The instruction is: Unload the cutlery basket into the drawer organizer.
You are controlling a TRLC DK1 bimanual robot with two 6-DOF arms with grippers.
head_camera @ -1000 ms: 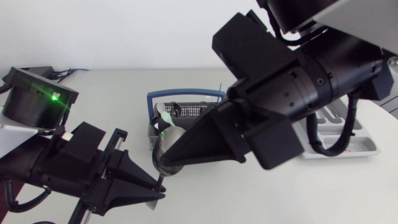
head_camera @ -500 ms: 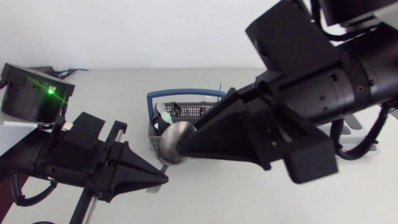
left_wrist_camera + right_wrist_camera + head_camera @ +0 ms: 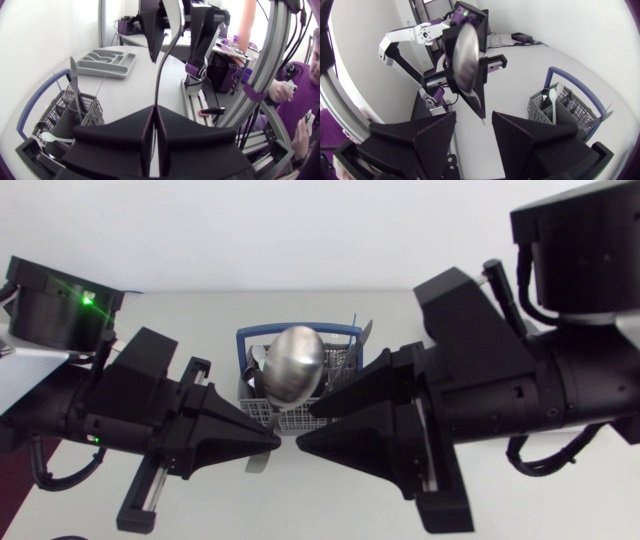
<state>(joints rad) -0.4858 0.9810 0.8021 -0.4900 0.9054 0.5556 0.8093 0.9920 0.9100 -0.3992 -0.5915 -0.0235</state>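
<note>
My left jaws (image 3: 155, 107) are pressed together on the lower end of the spoon handle. My right jaws (image 3: 474, 120) are spread, still short of that handle and touching nothing. In the head view the two arms meet nose to nose above the desk (image 3: 300, 500), just in front of the basket (image 3: 300, 332).

The organizer (image 3: 100, 74) lies well apart from the basket, further along the desk. The basket holds more cutlery, including a white spoon. The big steel spoon (image 3: 293, 365) stands nearly upright in the air, bowl uppermost, over the basket's near side.

I read this as a pass between arms. To do it well, I'd close the right jaws squarely on the flat of the handle above the left pinch. I'd let the left go only once that hold is firm, because the heavy bowl will want to swing the spoon round.

I can't read any brand, label or writing.
</note>
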